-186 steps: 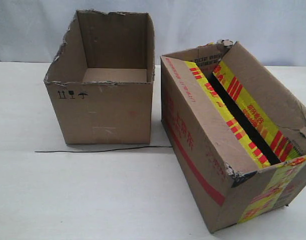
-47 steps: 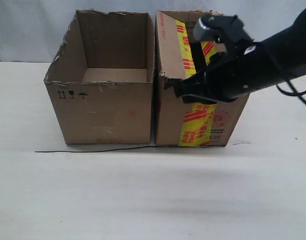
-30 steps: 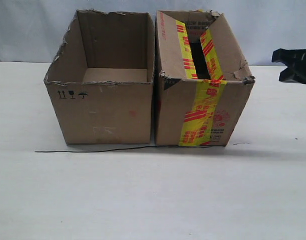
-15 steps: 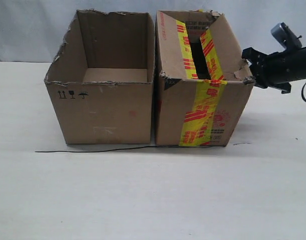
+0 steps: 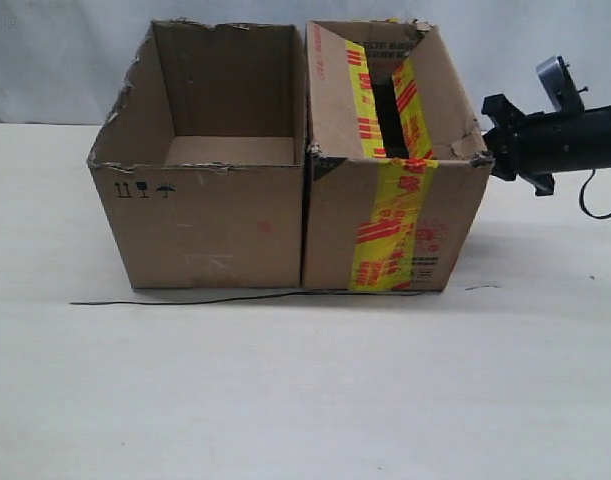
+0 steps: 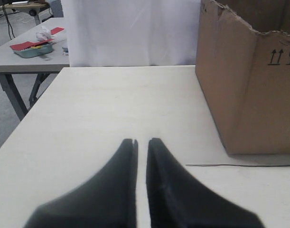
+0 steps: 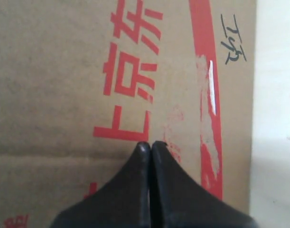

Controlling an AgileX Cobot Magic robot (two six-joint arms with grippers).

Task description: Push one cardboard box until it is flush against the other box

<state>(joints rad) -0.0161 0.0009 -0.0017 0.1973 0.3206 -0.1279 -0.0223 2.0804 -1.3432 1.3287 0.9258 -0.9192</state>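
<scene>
The cardboard box [image 5: 395, 215], with yellow tape and red stripes, stands on the table, its left side tight against the other box [image 5: 200, 215], a plain open one with ragged edges. My right gripper [image 5: 491, 140] is shut and reaches in from the right, tips at the taped box's upper right side. In the right wrist view its fingertips [image 7: 150, 143] sit against the red-printed cardboard [image 7: 64, 71]. My left gripper [image 6: 141, 140] hovers low over the bare table, shut, holding nothing, with the plain box [image 6: 249, 95] ahead and to one side. It is out of the exterior view.
A thin black line is marked on the white table [image 5: 285, 400] along the front of both boxes; it shows again as the line [image 6: 239, 165] by the plain box. A grey side table [image 6: 21, 61] with a tray stands beyond the table's edge.
My right arm drew away to the right, then returned to the taped box's right side. That box has slid a little left, closing onto the plain box.
</scene>
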